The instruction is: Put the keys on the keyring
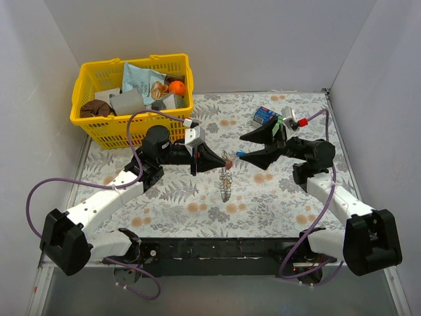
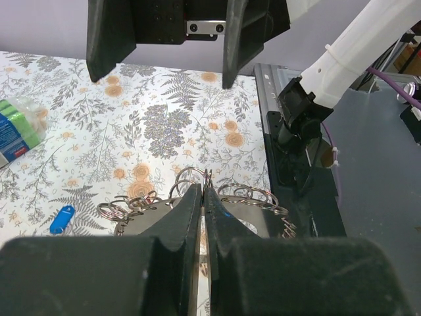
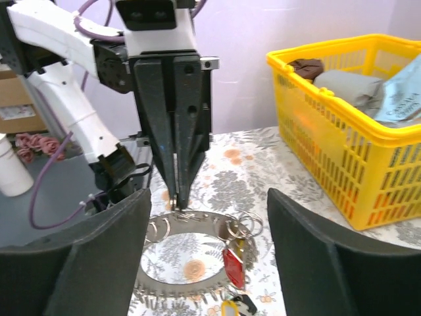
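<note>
Keyring is pinched by its rim, my left jaws clamped tight on it above the bench. Red key hangs at its edge, blue key lies nearby. My right jaws gape wide, empty, facing it.

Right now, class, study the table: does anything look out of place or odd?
One thing: a blue key lies loose on the table, apart from the keyring. A red key already hangs from that ring, which the left gripper pinches, so the blue one looks left out. Nothing looks spilled or damaged.
</note>
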{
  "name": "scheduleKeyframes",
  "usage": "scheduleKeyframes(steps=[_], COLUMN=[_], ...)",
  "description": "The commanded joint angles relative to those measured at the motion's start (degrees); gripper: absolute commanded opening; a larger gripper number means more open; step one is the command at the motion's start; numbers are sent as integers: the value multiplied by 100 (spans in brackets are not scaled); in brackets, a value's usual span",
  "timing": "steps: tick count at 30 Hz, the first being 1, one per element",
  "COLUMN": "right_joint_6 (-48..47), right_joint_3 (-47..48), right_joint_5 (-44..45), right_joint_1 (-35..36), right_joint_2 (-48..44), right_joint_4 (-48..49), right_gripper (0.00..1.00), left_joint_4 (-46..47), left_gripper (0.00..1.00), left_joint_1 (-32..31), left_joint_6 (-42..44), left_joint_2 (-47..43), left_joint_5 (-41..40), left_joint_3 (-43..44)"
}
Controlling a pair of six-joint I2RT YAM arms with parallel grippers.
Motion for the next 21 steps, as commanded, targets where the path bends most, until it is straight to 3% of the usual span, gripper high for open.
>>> scheduleKeyframes(steps=[1, 5, 8, 11, 12, 15, 21], right_joint_6=[553, 351, 0, -974, -1534, -2013, -1970], right_joint_3=[-104, -87, 88, 962, 1220, 1959, 1970], right_joint_5=[243, 217, 313, 909, 1085, 1981, 2738], right_joint_1=[-248, -275, -301, -301, -301, -301, -354], right_joint_2=[-154, -172, -215, -93, 3, 381, 812], right_joint_4=[883, 497, -485, -3397, -4894, -6661, -7133], right_gripper=[80, 82, 86, 86, 86, 90, 92], left_joint_4=[38, 29, -23, -146, -164, -182, -304], left_gripper=[0, 0, 0, 0, 0, 0, 0], left_joint_1=[-22, -31, -22, -22, -22, -14, -14], left_joint_6=[171, 268, 338, 400, 409, 409, 453], left_joint_2=[-248, -336, -398, -424, -459, -529, -635], left_joint_5=[-45, -89, -203, -309, -361, -440, -713], left_joint_3=[118, 57, 39, 13, -31, -188, -391])
